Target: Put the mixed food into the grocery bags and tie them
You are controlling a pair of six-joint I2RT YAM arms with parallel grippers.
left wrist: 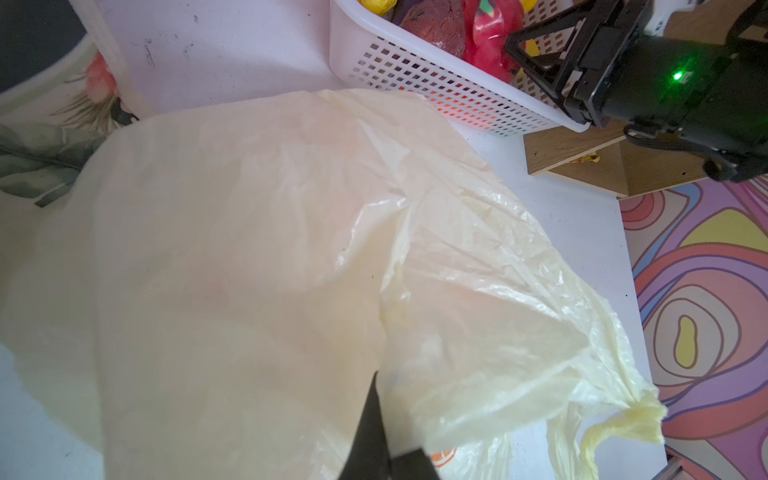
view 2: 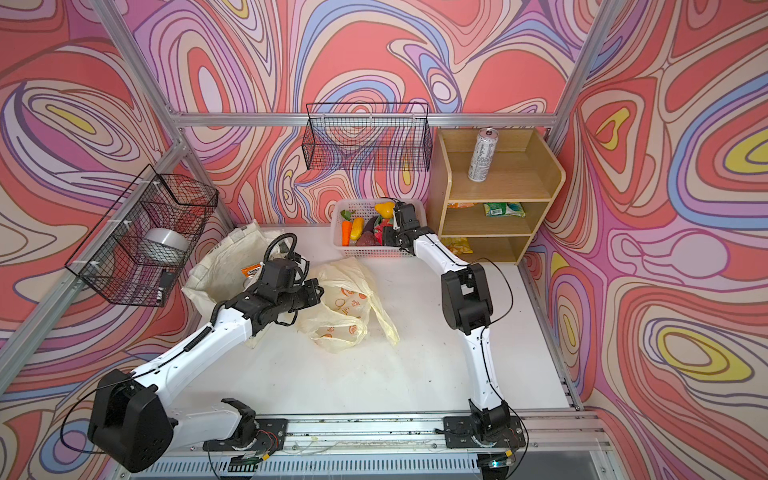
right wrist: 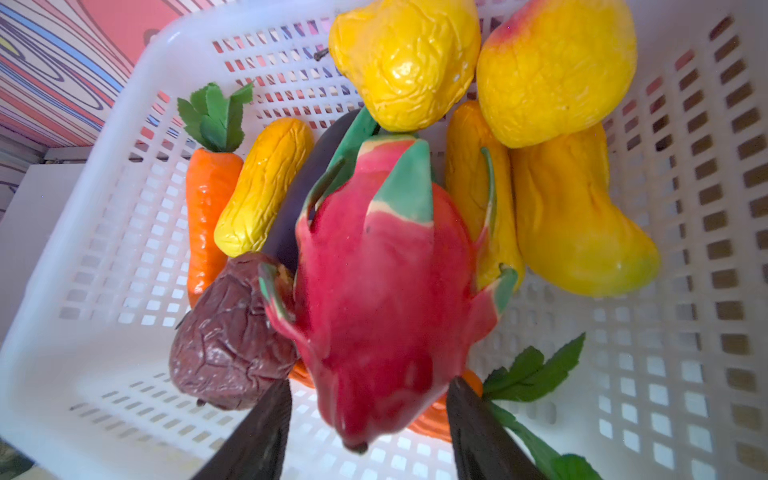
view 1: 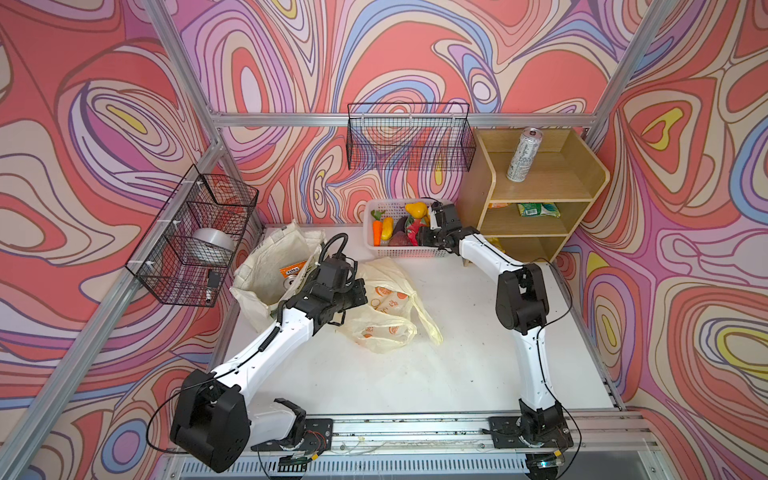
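Two hands busy. Left hand (view 1: 361, 292) clenched on the yellow plastic carrier bag (view 1: 388, 309). Right hand (right wrist: 369, 384) released, jaws straddling the toy dragon fruit (right wrist: 382, 270) in the white basket (right wrist: 665, 374); I'd centre on its belly, squeeze gently, lift straight clear of neighbours.

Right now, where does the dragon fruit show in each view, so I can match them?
In a top view: dragon fruit, upper middle, in the basket.
In a top view: same spot.
Left wrist: top edge, right of centre.
Right wrist: centre, between the right gripper's fingers.
Shared landmark: the white basket, in all four.
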